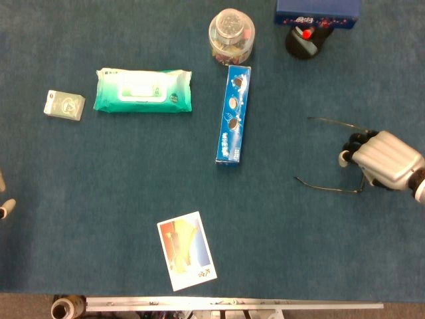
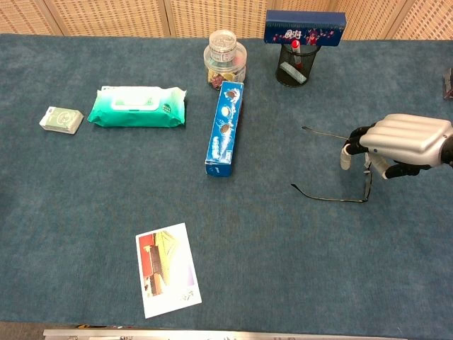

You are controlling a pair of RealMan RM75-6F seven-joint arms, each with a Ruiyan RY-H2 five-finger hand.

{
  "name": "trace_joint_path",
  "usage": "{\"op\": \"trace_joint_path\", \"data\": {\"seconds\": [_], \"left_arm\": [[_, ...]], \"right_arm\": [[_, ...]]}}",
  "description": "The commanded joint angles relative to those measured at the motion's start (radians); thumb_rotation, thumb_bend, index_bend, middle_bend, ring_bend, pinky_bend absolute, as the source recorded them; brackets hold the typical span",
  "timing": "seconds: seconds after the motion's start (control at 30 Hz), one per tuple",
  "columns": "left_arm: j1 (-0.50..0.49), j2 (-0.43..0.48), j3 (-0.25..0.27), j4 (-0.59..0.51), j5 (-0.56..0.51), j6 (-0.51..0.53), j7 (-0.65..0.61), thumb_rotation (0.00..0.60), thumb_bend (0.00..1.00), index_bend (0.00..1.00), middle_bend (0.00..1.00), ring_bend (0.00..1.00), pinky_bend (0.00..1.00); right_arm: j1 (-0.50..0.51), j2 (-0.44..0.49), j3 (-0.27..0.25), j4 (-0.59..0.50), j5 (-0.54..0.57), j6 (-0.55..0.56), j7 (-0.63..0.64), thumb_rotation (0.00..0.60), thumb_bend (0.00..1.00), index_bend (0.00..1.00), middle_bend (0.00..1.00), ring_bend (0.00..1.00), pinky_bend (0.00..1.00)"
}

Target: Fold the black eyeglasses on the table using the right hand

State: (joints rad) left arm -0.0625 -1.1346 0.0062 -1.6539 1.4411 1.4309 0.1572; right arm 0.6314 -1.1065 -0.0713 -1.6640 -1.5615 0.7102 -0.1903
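My left hand (image 1: 5, 207) barely shows at the table's edge, state unclear. The glasses (image 2: 333, 164) lie open at far right, temples pointing left; my right hand (image 2: 398, 144) hovers curled over their front, holding nothing I can see.

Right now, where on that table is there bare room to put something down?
Bare cloth lies between the wipes pack and the postcard, and between the blue box and the eyeglasses. The back edge around the jar and pen cup is crowded.
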Motion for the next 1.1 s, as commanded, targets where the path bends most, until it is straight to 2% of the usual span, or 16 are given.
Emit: {"op": "trace_joint_path", "data": {"seconds": [0.03,0.17,0.33,1.1], "left_arm": [[0.001,0.001,0.0,-0.003,-0.001,0.0,0.005,0.6,0.05,0.62,0.85,1.0,0.98],[-0.001,0.002,-0.001,-0.013,-0.003,-0.002,0.023,0.6,0.05,0.62,0.85,1.0,0.98],[-0.002,0.0,-0.003,-0.028,-0.006,-0.002,0.046,0.6,0.05,0.62,0.85,1.0,0.98],[0.004,-0.003,0.0,-0.032,-0.012,-0.001,0.046,0.6,0.05,0.62,0.85,1.0,0.98]], "right_arm": [[0.006,-0.011,-0.023,0.034,-0.064,0.03,0.054,0.6,1.0,0.35,0.33,0.18,0.3],[0.016,-0.009,-0.053,0.063,-0.138,0.054,0.09,0.6,1.0,0.35,0.34,0.18,0.3],[0.028,0.007,-0.075,0.077,-0.171,0.056,0.103,0.6,1.0,0.35,0.34,0.18,0.3],[0.035,0.004,-0.07,0.08,-0.079,0.003,0.018,0.6,1.0,0.36,0.35,0.18,0.3]]}}
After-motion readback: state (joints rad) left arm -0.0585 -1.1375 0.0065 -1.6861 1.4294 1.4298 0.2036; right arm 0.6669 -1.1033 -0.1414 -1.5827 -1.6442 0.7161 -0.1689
